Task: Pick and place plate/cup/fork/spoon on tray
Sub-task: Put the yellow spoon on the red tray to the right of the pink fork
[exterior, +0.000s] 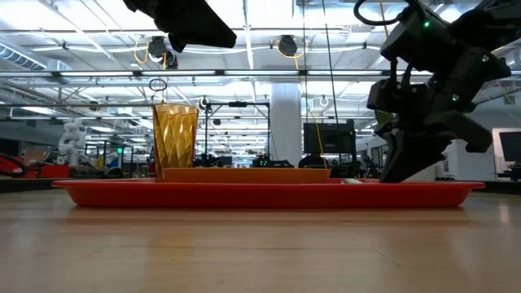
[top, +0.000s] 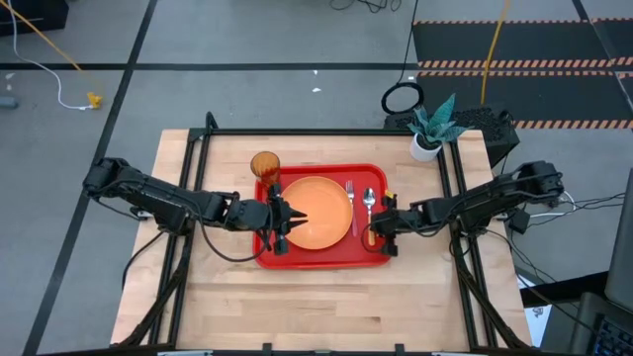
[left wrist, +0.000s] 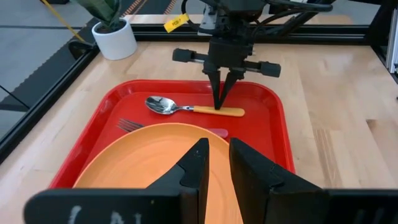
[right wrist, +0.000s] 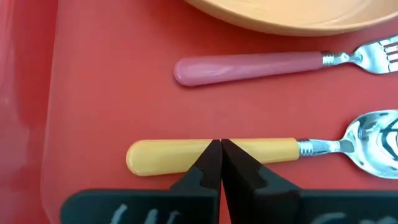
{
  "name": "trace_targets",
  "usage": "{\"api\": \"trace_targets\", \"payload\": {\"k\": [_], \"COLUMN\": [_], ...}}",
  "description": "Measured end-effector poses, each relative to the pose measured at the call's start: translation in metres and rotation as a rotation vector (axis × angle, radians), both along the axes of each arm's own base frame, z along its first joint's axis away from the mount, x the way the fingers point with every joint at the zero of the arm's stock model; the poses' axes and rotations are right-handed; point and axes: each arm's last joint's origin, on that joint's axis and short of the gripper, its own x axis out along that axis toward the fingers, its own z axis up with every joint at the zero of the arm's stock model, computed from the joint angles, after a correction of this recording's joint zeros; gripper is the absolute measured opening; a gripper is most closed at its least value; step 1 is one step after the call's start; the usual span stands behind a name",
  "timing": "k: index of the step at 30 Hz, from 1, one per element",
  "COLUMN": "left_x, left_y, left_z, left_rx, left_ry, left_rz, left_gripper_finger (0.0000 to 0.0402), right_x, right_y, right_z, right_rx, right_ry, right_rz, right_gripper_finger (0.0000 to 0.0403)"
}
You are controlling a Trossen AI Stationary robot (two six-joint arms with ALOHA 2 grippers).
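My right gripper [right wrist: 221, 146], jaws shut tight, seems to touch the spoon [right wrist: 249, 152] by the tray's [top: 371, 257] right edge, then fork [top: 350, 203], plate [top: 316, 213], my left gripper [top: 282, 216] slightly open above it, cup [top: 264, 165] at the far left corner.

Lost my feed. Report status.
Right gripper shut, tips on spoon handle. Left gripper slightly parted, empty, over plate. Everything on tray. Nothing blocking.

fork [left wrist: 130, 125]: handle largely hidden behind plate [left wrist: 155, 162] in left wrist view | spoon [right wrist: 261, 151]: bowl cut off at right wrist picture edge | low view: cutlery concealed by tray [exterior: 269, 194] rim
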Motion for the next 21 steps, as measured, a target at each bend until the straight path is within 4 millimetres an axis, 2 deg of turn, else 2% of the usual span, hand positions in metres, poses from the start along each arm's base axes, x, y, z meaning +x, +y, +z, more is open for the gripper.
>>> {"api": "trace_targets", "payload": {"k": [7, 21], "left_x": [0.000, -0.001], "left_y": [0.000, 0.000], "left_z": [-0.001, -0.001], "left_rx": [0.002, 0.004], "left_ry": [0.008, 0.014], "left_rz": [0.000, 0.000], "left_gripper_finger": [0.0067, 0.0067], "right_x": [0.000, 0.000], "right_y": [-0.003, -0.021], "right_z": [-0.003, -0.004], "right_rx": [-0.006, -0.042], "right_ry": [0.021, 0.040], "right_rz": [-0.012, -0.032], "right_gripper_finger": [0.0000, 0.0000]}}
